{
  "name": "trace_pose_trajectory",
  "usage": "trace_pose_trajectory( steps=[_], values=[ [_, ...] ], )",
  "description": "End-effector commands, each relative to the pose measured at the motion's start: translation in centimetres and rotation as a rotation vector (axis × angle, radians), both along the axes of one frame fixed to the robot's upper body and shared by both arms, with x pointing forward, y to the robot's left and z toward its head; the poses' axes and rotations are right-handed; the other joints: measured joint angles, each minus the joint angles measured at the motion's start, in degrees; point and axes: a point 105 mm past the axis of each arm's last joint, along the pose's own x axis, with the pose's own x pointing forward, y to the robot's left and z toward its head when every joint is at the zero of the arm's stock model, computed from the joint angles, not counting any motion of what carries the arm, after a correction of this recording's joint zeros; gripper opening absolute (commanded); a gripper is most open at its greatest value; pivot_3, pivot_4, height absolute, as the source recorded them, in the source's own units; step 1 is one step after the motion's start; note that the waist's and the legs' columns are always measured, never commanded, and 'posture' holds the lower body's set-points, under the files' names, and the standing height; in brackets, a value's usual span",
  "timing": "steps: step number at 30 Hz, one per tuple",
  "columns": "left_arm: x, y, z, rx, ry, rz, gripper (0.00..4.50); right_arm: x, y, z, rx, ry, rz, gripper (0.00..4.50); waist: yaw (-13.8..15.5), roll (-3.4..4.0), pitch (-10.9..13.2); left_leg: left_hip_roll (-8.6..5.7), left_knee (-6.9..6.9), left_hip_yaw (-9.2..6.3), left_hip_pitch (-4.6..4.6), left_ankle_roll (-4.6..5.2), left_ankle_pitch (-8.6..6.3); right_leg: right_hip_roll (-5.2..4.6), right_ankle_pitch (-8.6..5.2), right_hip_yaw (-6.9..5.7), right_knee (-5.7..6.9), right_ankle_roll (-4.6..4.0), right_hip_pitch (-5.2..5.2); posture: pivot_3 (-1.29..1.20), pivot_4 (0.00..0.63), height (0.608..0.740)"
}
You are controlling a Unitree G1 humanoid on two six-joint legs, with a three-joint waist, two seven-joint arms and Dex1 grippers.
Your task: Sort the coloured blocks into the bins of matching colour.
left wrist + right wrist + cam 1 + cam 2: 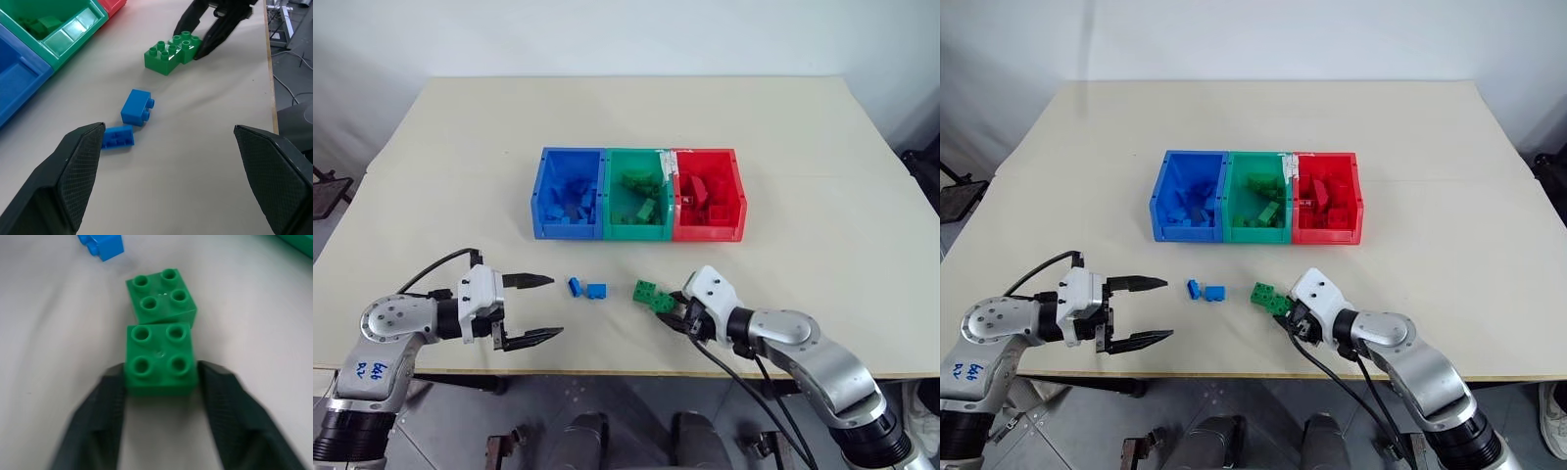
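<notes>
Nearest the robot, the left gripper (530, 308) hung just above the table (822, 147) near its front edge, its two black fingers spread wide apart with nothing between them. Blue handwriting showed on that arm's grey casing, too small to read for certain.

On the other side, the right gripper (160, 382) reached in low over the table, and its fingers (110, 396) were pressed against the two sides of the near green block (159, 360), pinching it. The block sat flat on the table with its four studs up. Just beyond it, touching or nearly so, the second green block (161, 296) lay turned at a slight angle, studs up as well.

Between the two grippers, a little further in, the two blue blocks lay close together on the tabletop: one blue block (137, 106) rested with its studs pointing sideways, and the other blue block (117, 137) lay on its side showing its hollow underside.

Further back, at the middle of the table, the three joined bins stood in a row: the blue bin (570, 157), the green bin (636, 157) and the red bin (705, 157). Each already held bricks of its own colour. Strips of pale tape lay on the wall between the green and red bins, with no legible writing.
</notes>
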Motion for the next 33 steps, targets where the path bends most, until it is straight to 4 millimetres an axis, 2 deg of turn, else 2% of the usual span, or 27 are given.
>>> trace_pose_trajectory(
  steps=[1,4,8,12,14,19,22,25,28,30,33],
  values=[
    [0.1,-0.2,0.5,-0.008,-0.028,-0.014,4.5,-0.4,-0.8,0.2,-0.004,0.012,0.019,1.45,0.08,0.0,0.0,0.0,-0.01,0.0,0.0,0.0,-0.01,0.0,0.0,0.0,-0.01,0.0,0.0,0.0,0.15,0.74],
    [0.2,-0.2,0.6,-0.031,-0.04,0.004,4.5,0.0,-1.5,2.3,0.037,-0.072,0.076,1.45,0.11,0.0,0.0,-0.01,0.0,0.01,-0.01,0.02,-0.02,0.0,0.0,0.0,-0.05,0.0,0.01,0.0,0.15,0.74],
    [0.5,0.2,0.8,-0.081,-0.057,0.074,4.5,2.9,-2.1,6.0,0.141,-0.176,-0.001,1.45,-0.14,-0.01,0.02,-0.01,0.03,0.07,-0.01,0.02,-0.01,0.0,0.0,0.0,-0.06,0.01,0.02,0.0,0.15,0.74],
    [0.7,1.0,0.9,-0.134,-0.075,0.178,4.5,6.4,-0.6,9.6,0.216,-0.242,-0.039,1.45,-0.94,-0.01,0.02,0.42,-0.05,0.15,0.07,-0.12,-0.05,0.26,-0.01,0.1,0.02,-0.11,-0.05,0.0,0.15,0.74],
    [0.5,1.7,0.7,-0.158,-0.083,0.248,4.5,8.7,1.1,10.9,0.225,-0.272,-0.041,1.45,-1.61,-0.01,0.02,0.48,-0.08,0.17,0.06,-0.14,-0.06,0.31,-0.03,0.11,0.02,-0.13,-0.08,0.0,0.15,0.74],
    [-0.3,2.0,0.2,-0.166,-0.088,0.303,4.5,12.5,3.0,11.8,0.202,-0.322,-0.088,1.45,-1.49,-0.01,0.01,0.58,-0.33,0.26,0.08,-0.18,-0.08,0.4,-0.01,0.18,0.2,-0.19,-0.24,0.0,0.15,0.74],
    [-0.4,1.9,0.2,-0.17,-0.093,0.313,4.5,13.7,3.6,12.5,0.206,-0.353,-0.094,2.5,-1.39,-0.01,0.01,0.56,-0.41,0.25,0.05,-0.19,-0.08,0.39,0.04,0.18,0.21,-0.28,-0.34,0.0,0.15,0.74],
    [-0.4,1.8,0.2,-0.17,-0.094,0.314,4.5,13.7,3.7,13.4,0.225,-0.381,-0.068,3.49,-1.52,-0.01,0.01,0.57,-0.46,0.26,0.03,-0.19,-0.08,0.4,0.07,0.18,0.2,-0.33,-0.38,0.0,0.15,0.74],
    [-0.3,1.6,0.3,-0.169,-0.092,0.302,4.5,12.3,2.5,14.3,0.256,-0.427,-0.013,4.48,-1.58,-0.01,0.01,0.61,-0.59,0.35,0.04,-0.2,-0.07,0.4,0.07,0.17,0.2,-0.33,-0.46,0.0,0.15,0.74],
    [-0.2,1.5,0.4,-0.169,-0.091,0.294,4.5,11.1,1.6,14.7,0.275,-0.453,0.029,4.48,-1.36,-0.01,0.01,0.62,-0.64,0.37,0.03,-0.2,-0.07,0.4,0.07,0.16,0.2,-0.33,-0.5,0.0,0.15,0.74],
    [0.3,1.2,0.4,-0.159,-0.087,0.26,4.5,7.7,-2.0,13.4,0.239,-0.5,0.123,4.48,-0.59,-0.02,0.01,0.6,-0.66,0.35,0.01,-0.19,-0.08,0.39,0.07,0.11,0.15,-0.33,-0.48,0.0,0.15,0.74]
  ],
)
